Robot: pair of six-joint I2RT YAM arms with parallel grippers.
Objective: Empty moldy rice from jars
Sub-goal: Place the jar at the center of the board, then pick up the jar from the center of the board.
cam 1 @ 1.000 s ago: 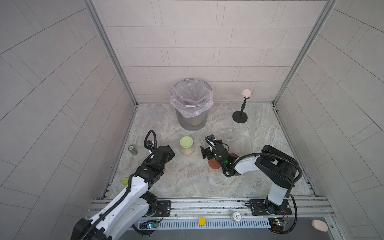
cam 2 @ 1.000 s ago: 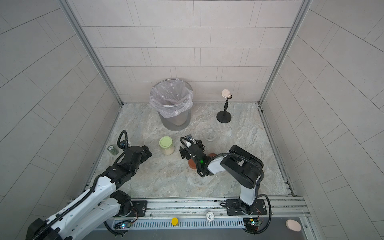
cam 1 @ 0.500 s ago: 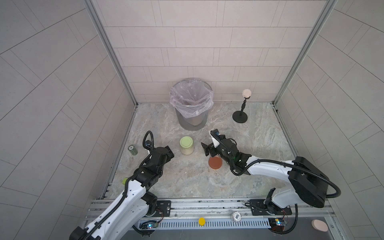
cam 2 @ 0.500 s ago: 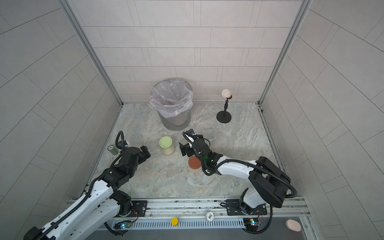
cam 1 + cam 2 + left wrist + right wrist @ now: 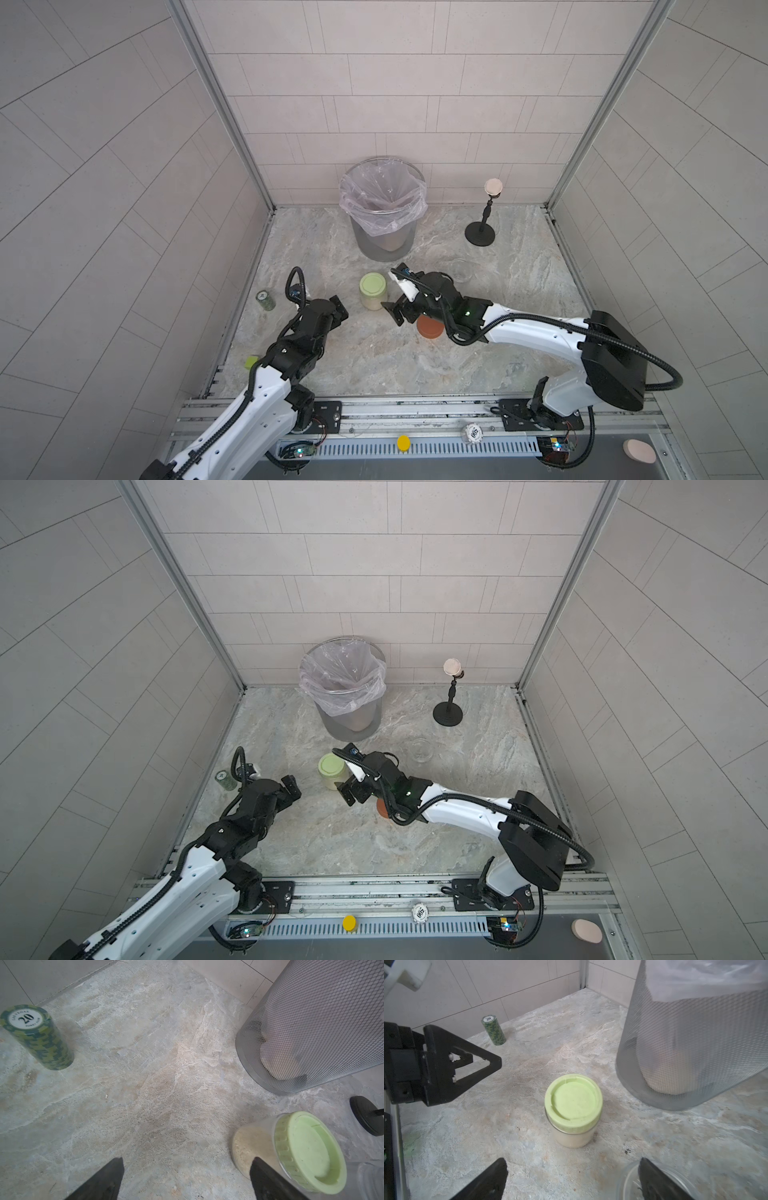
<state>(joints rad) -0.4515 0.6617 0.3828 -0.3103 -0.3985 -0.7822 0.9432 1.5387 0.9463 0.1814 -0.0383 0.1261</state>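
Note:
A jar with a pale green lid (image 5: 373, 286) (image 5: 333, 767) stands upright mid-floor, and moldy rice (image 5: 573, 1138) (image 5: 249, 1147) shows through its glass. My right gripper (image 5: 395, 297) (image 5: 350, 777) (image 5: 573, 1167) is open just right of this jar and faces it, with only bare floor between the fingers. My left gripper (image 5: 337, 309) (image 5: 291, 787) (image 5: 187, 1167) is open to the jar's left and holds nothing. A lidless clear glass jar (image 5: 461, 270) (image 5: 419, 750) (image 5: 627, 1184) stands behind my right wrist. A rust-red lid (image 5: 430, 329) (image 5: 381, 808) lies partly under my right arm.
A grey mesh bin with a clear liner (image 5: 382, 208) (image 5: 345, 688) stands at the back, close behind the green-lidded jar. A stack of green poker chips (image 5: 265, 300) (image 5: 35, 1036) is near the left wall. A black stand (image 5: 480, 239) is at the back right.
My right arm has stretched out low, carrying its open gripper off the rust-red lid and a little left toward the green-lidded jar. The left gripper has barely shifted.

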